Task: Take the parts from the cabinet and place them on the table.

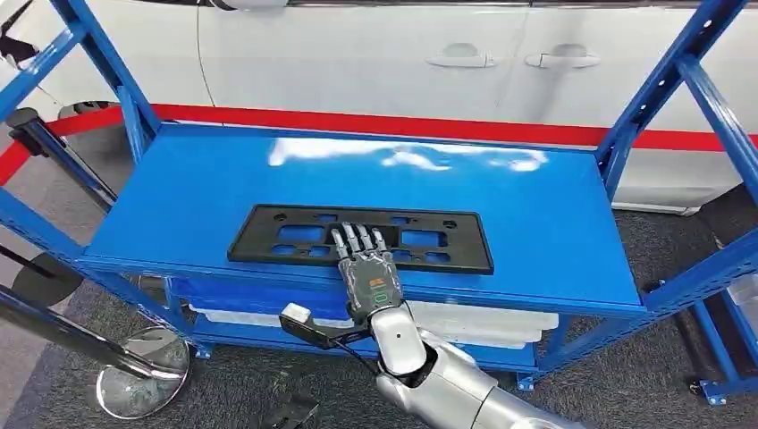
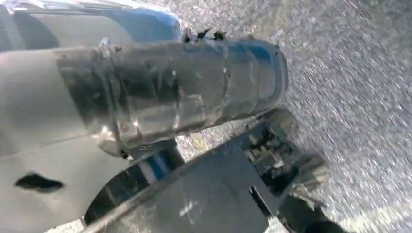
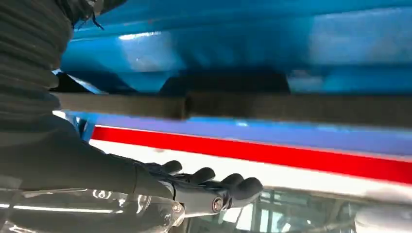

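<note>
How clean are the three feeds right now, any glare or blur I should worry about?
Head view: sharp, with white glare streaks on the blue shelf behind the black panel under the right hand. Left wrist view: heavy motion blur, floor smeared. Right wrist view: soft focus, hand dark against a bright background.

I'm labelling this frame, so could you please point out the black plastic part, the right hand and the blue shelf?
black plastic part (image 1: 268, 234), head view, left end.
right hand (image 1: 368, 275), head view, back of hand.
blue shelf (image 1: 554, 241), head view, bare top.

The plate (image 1: 361, 236) lies flat near the shelf's (image 1: 536, 214) front edge, with the right robot hand (image 1: 366, 273) resting on it.
</note>
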Robot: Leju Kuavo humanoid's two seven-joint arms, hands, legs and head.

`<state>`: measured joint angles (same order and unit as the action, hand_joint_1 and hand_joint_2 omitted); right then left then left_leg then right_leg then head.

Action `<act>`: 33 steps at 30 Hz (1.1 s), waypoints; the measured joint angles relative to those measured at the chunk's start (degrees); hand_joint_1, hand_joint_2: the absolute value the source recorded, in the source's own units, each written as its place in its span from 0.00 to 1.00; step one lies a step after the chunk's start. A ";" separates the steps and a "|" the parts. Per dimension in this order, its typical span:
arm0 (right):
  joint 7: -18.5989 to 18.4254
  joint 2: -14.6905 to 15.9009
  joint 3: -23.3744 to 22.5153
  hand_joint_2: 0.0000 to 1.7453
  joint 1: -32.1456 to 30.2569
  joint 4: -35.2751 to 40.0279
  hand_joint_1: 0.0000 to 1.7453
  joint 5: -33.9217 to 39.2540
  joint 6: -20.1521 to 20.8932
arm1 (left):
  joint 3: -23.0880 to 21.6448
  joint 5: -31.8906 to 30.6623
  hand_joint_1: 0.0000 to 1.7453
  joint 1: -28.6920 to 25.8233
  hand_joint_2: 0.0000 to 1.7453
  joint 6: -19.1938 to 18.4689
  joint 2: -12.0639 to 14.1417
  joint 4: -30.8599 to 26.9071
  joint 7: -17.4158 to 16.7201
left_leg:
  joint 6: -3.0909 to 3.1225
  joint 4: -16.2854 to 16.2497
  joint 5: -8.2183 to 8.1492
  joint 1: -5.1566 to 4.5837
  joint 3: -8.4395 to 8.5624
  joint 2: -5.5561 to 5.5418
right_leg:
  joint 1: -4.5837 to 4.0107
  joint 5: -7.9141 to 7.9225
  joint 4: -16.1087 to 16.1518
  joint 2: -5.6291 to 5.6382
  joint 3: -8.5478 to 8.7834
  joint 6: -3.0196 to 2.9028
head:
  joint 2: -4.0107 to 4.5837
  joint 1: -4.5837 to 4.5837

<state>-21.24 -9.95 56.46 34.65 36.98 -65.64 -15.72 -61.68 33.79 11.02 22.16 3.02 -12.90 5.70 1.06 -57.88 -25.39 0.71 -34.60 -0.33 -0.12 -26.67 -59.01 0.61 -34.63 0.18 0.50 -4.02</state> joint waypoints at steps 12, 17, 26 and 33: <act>-1.35 3.35 0.00 1.00 0.99 -0.37 0.00 1.62 3.80 | 0.00 -0.33 0.00 -0.11 0.00 0.00 0.09 0.00 0.17 | -0.13 -0.69 -0.46 -0.56 -0.29 -0.04 | 0.08 0.71 -0.01 -0.02 -0.22 -0.06 | 0.00 0.26; -3.15 4.39 0.00 1.00 1.42 0.04 0.00 1.88 5.25 | 0.00 -0.46 0.00 -0.24 0.00 0.33 0.18 0.00 0.50 | -1.52 -4.89 -3.52 -0.44 -2.02 0.04 | 0.45 1.33 0.74 -0.06 0.22 -1.43 | 0.00 0.02; -5.27 7.72 -0.59 1.00 1.43 2.21 1.00 3.39 7.72 | 0.00 -0.83 0.00 -0.76 0.00 0.46 0.28 0.00 1.05 | -1.01 -1.54 -1.05 -0.42 -0.07 0.06 | 0.04 0.94 0.17 0.15 0.13 -1.19 | 0.00 0.11; -4.74 9.93 -1.20 1.00 0.70 4.28 1.00 5.09 7.65 | 0.00 -0.88 0.00 -0.98 0.00 0.50 0.42 0.00 1.51 | 0.99 0.18 0.02 -0.34 0.40 0.48 | 0.11 -2.92 -5.16 0.10 -2.54 0.70 | 0.00 0.53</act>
<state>-25.99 -0.02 55.25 35.35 41.27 -60.54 -8.07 -61.68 32.92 10.04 22.67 3.43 -12.90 7.21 2.05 -57.70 -25.37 0.37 -34.20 0.15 -0.01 -29.59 -64.18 0.72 -37.17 0.88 0.50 -3.50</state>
